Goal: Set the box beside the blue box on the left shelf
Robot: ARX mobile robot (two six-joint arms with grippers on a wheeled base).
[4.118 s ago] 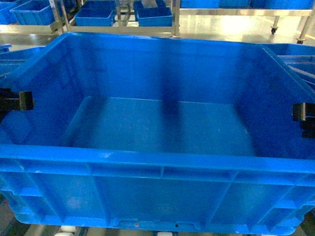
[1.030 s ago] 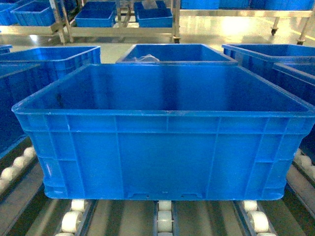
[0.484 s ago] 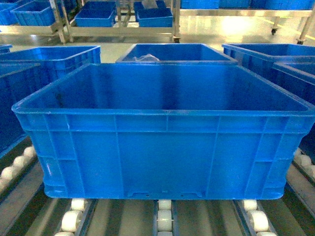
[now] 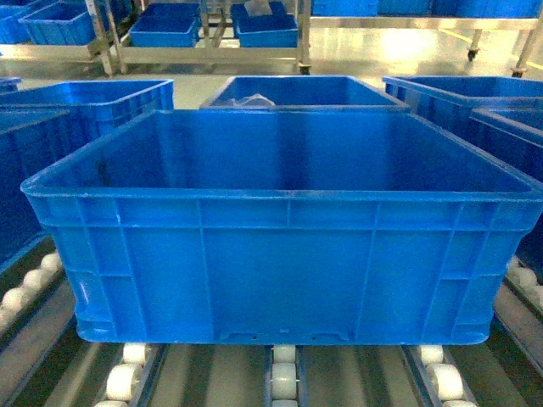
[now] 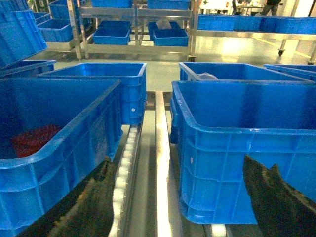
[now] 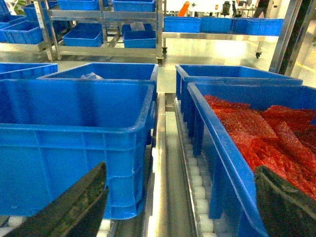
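The box (image 4: 288,280), a large bright-blue crate, rests empty and level on the white rollers (image 4: 123,381) of the left shelf. Neither gripper shows in the head view. In the left wrist view my left gripper (image 5: 177,160) is open, low in front of the gap between the box (image 5: 237,163) and the neighbouring blue box (image 5: 54,163), which holds something red. In the right wrist view my right gripper (image 6: 180,168) is open, with the box (image 6: 74,153) on its left. Neither gripper holds anything.
A blue crate filled with red material (image 6: 232,163) sits right of the box across a metal rail (image 6: 160,173). More blue crates (image 4: 301,89) stand behind on the rollers. Racks with small blue bins (image 4: 212,30) line the far side of the floor.
Four seconds ago the box was close under the head camera with both grippers at its side walls. It now sits farther off on the rollers, released. Nothing moved in the last second.
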